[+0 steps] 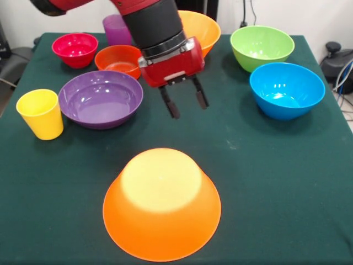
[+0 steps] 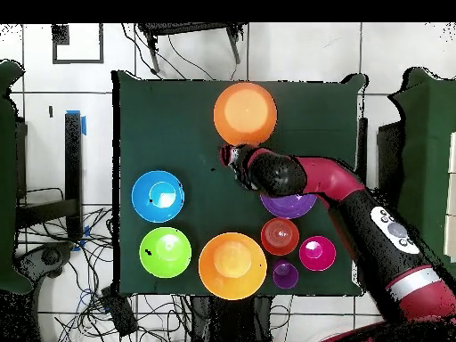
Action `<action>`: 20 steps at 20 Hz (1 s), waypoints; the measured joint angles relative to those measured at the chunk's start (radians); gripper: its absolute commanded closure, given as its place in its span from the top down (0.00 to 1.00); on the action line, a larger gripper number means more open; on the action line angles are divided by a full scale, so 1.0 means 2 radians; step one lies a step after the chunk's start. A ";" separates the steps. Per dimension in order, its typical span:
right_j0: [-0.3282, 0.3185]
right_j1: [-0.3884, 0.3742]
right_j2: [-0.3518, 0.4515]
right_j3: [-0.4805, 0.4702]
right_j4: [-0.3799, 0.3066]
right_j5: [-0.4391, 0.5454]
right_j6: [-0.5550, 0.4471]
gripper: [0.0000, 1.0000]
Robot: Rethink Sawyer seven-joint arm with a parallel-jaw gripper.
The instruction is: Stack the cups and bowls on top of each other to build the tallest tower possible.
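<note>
Your gripper's (image 1: 184, 103) fingers (image 1: 170, 103) were spread, holding nothing, above bare cloth. Just before it one large orange bowl (image 1: 161, 207) sat upside down, alone, nothing stacked on it. Beside the gripper lay the purple bowl (image 1: 101, 98), empty, with the yellow cup (image 1: 40, 114) next to it. Blue (image 1: 287, 89) and green (image 1: 262, 47) bowls stood empty on the other side. Behind the arm sat the second orange bowl (image 1: 201, 28), the small orange-red bowl (image 1: 118, 60), the pink-red bowl (image 1: 75, 49) and the purple cup (image 1: 116, 30).

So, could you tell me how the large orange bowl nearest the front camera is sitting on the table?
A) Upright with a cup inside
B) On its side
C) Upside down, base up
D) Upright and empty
C: the large orange bowl rests rim-down on the green table, its flat base facing up, with the open gripper hanging above and beyond it.
</note>
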 measured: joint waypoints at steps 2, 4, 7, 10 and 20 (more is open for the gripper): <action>0.005 -0.004 -0.006 0.006 0.000 0.000 0.005 1.00; 0.005 -0.007 -0.007 0.018 0.001 0.000 0.006 1.00; 0.001 -0.013 -0.007 0.034 0.004 0.000 0.006 1.00; -0.007 -0.020 -0.007 0.052 0.008 0.005 0.006 1.00; -0.033 -0.023 -0.007 0.083 0.019 0.047 0.006 1.00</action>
